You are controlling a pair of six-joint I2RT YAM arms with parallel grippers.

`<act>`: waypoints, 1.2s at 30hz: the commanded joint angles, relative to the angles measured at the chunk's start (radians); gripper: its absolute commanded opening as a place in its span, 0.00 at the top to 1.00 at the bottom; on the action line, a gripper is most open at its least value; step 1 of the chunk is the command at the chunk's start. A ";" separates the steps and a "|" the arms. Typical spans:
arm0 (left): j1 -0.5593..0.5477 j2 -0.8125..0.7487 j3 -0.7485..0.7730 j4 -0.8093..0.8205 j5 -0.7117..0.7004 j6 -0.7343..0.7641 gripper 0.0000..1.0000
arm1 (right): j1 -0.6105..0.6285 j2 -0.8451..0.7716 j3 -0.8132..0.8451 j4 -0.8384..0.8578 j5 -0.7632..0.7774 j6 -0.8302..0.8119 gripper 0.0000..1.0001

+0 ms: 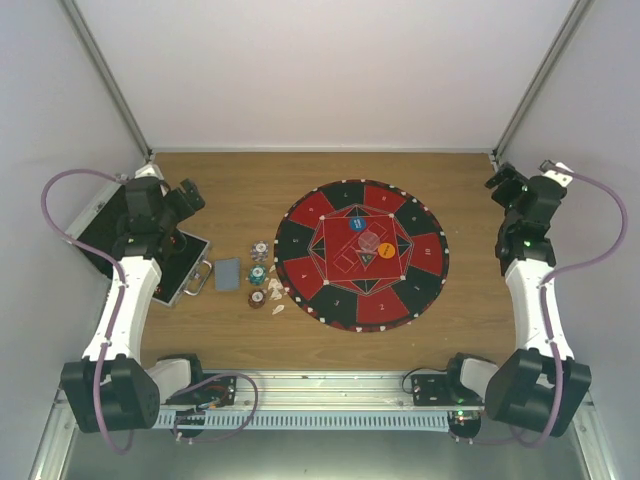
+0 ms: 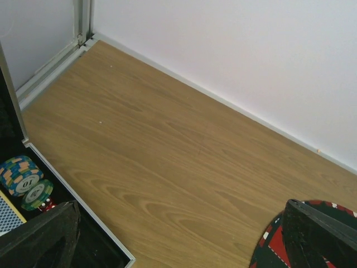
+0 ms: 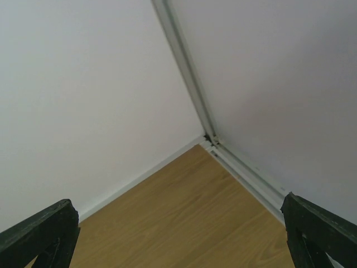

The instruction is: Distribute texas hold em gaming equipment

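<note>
The chips [image 1: 260, 276] and cards [image 1: 228, 273] lie on the table [image 1: 220, 340] just left of the mat [image 1: 362, 255], at centre-left of the top view. Both arms' jaws are wide open and empty. The left arm [image 1: 125, 290] is nearer, with the chips to the lower right of its jaws.

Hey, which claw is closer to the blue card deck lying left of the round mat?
Left. The left claw hovers open just beyond and left of the card deck, by the case; the right claw is far off near the back right corner.
</note>
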 commanded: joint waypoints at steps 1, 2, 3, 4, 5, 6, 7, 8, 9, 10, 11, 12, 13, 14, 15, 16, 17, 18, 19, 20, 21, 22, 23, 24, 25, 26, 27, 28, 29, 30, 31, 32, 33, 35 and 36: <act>0.005 0.002 0.046 -0.010 -0.025 -0.022 0.01 | -0.005 0.004 0.005 0.003 -0.085 -0.039 0.00; 0.005 0.000 0.047 -0.014 -0.036 -0.023 0.01 | -0.004 0.004 0.009 0.003 -0.095 -0.063 0.00; 0.005 -0.001 0.047 -0.015 -0.038 -0.023 0.01 | -0.004 0.006 0.009 0.003 -0.106 -0.072 0.01; 0.006 -0.003 0.049 -0.012 -0.035 -0.017 0.01 | -0.005 0.009 0.013 0.003 -0.101 -0.062 0.00; 0.006 -0.003 0.052 -0.005 -0.024 -0.007 0.01 | -0.005 0.011 0.012 0.003 -0.106 -0.049 0.00; 0.007 -0.004 0.059 0.002 -0.015 0.002 0.01 | -0.005 0.014 0.009 0.003 -0.118 -0.033 0.00; 0.006 -0.003 0.065 0.008 -0.012 0.007 0.01 | -0.006 0.017 0.005 0.031 -0.132 -0.009 0.00; 0.006 0.003 0.076 0.008 -0.014 0.008 0.01 | -0.006 0.023 0.000 0.046 -0.143 0.018 0.00; 0.006 0.011 0.086 0.007 -0.014 0.009 0.01 | -0.005 0.032 -0.004 0.055 -0.145 0.053 0.00; 0.006 0.021 0.097 0.005 -0.009 0.013 0.01 | -0.005 0.044 0.006 0.053 -0.171 0.078 0.00; 0.007 0.034 0.113 0.000 0.004 0.027 0.01 | -0.005 0.066 0.024 0.038 -0.198 0.086 0.00; 0.007 0.053 0.132 -0.008 0.018 0.039 0.01 | -0.004 0.094 0.053 0.000 -0.229 0.081 0.00; 0.007 0.072 0.155 -0.024 0.022 0.049 0.01 | -0.003 0.138 0.080 -0.039 -0.260 0.075 0.00; 0.007 0.091 0.178 -0.043 0.022 0.054 0.01 | 0.003 0.171 0.103 -0.076 -0.280 0.061 0.00; 0.007 0.108 0.194 -0.058 0.022 0.056 0.01 | 0.012 0.200 0.120 -0.107 -0.297 0.049 0.00; 0.007 0.122 0.208 -0.068 0.022 0.058 0.01 | 0.026 0.224 0.130 -0.128 -0.310 0.034 0.00; 0.007 0.129 0.214 -0.074 0.049 0.063 0.01 | 0.042 0.246 0.136 -0.149 -0.323 0.019 0.00; 0.005 0.130 0.213 -0.072 0.060 0.065 0.01 | 0.064 0.263 0.138 -0.167 -0.343 0.008 0.00; 0.004 0.127 0.206 -0.063 0.074 0.063 0.01 | 0.086 0.283 0.138 -0.179 -0.369 -0.005 0.01; 0.003 0.122 0.197 -0.053 0.088 0.057 0.01 | 0.109 0.306 0.138 -0.194 -0.402 -0.019 0.00; 0.000 0.118 0.187 -0.045 0.110 0.048 0.01 | 0.136 0.332 0.141 -0.220 -0.428 -0.024 0.00; -0.005 0.115 0.178 -0.037 0.129 0.041 0.01 | 0.164 0.361 0.144 -0.244 -0.446 -0.026 0.00; -0.015 0.115 0.169 -0.031 0.145 0.035 0.01 | 0.210 0.388 0.145 -0.262 -0.471 -0.032 0.00; -0.028 0.115 0.161 -0.025 0.163 0.031 0.01 | 0.246 0.415 0.147 -0.275 -0.494 -0.044 0.00; -0.046 0.116 0.153 -0.022 0.168 0.029 0.01 | 0.292 0.441 0.147 -0.282 -0.510 -0.054 0.00; -0.066 0.114 0.144 -0.019 0.171 0.025 0.01 | 0.334 0.466 0.153 -0.289 -0.519 -0.062 0.00; -0.088 0.113 0.138 -0.014 0.174 0.024 0.01 | 0.367 0.493 0.155 -0.290 -0.525 -0.066 0.00; -0.113 0.111 0.126 -0.006 0.177 0.022 0.01 | 0.392 0.519 0.162 -0.291 -0.532 -0.068 0.00; -0.149 0.107 0.116 0.003 0.177 0.019 0.01 | 0.412 0.551 0.176 -0.297 -0.539 -0.072 0.01; -0.169 0.107 0.106 0.011 0.172 0.014 0.01 | 0.425 0.585 0.196 -0.306 -0.550 -0.078 0.03; -0.191 0.107 0.099 0.017 0.164 0.008 0.01 | 0.436 0.617 0.218 -0.321 -0.555 -0.092 0.05; -0.209 0.109 0.096 0.017 0.153 -0.001 0.01 | 0.444 0.658 0.240 -0.345 -0.553 -0.104 0.05; -0.228 0.112 0.094 0.015 0.143 -0.009 0.01 | 0.448 0.682 0.260 -0.364 -0.550 -0.114 0.06; -0.257 0.119 0.093 0.016 0.129 -0.022 0.01 | 0.452 0.717 0.283 -0.382 -0.554 -0.135 0.06; -0.269 0.120 0.091 0.019 0.123 -0.027 0.01 | 0.453 0.729 0.287 -0.387 -0.564 -0.148 0.06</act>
